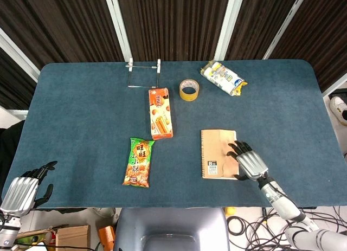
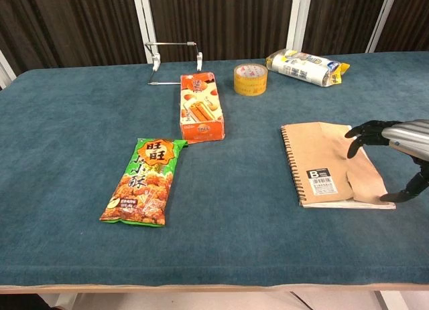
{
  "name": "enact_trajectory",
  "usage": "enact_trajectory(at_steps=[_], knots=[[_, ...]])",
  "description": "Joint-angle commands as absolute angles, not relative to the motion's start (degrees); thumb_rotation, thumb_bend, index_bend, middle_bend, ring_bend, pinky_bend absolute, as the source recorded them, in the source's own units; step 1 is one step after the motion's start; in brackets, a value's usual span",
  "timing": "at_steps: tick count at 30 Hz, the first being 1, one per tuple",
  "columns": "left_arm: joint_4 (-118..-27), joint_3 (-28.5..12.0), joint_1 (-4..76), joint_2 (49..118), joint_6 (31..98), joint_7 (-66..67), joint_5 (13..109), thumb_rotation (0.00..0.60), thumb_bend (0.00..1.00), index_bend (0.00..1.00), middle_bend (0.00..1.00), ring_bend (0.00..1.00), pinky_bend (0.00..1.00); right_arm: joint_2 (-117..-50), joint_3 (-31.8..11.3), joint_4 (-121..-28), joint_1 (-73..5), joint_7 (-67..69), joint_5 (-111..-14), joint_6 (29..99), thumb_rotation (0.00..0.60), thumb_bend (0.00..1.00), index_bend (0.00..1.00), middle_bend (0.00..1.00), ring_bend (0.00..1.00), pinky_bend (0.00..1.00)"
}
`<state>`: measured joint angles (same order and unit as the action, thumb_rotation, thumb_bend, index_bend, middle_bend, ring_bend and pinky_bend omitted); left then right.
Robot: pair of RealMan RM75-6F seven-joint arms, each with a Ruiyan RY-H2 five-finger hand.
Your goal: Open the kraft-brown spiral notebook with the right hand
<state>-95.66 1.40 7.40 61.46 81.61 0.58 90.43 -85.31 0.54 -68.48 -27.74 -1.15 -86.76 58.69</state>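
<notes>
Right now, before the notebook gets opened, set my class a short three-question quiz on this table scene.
1. True or false: the roll of tape lies between the orange snack box and the yellow-white packet.
2. Which hand is at the kraft-brown notebook: A the left hand, B the right hand?
3. Fill in: the notebook's spiral runs along its ____ edge in the head view.

Key: 1 true; 2 B; 3 left.
</notes>
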Motion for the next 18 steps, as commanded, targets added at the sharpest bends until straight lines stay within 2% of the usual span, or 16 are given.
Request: enact_trajectory(at_steps=[1,18], knots=[[-95.63,1.41,7.40,61.46,81.61,0.63,90.45,0.600,0.52,0.20,0.31,0.37,0.44,-85.38,0.62,-68.37,-27.68,-1.11,-86.78,58.79,0.600,0.06,0.30,0.09,0.00,0.12],[-95.66,1.50,7.35,61.54,81.78,0.87,90.74,0.600,0.52,0.20,0.31,0.37,0.44,-87.04,0.17,-65.70,-28.23,0.01,-87.15,59.42,0.600,0.06,0.30,0.11,0.01,0.12]])
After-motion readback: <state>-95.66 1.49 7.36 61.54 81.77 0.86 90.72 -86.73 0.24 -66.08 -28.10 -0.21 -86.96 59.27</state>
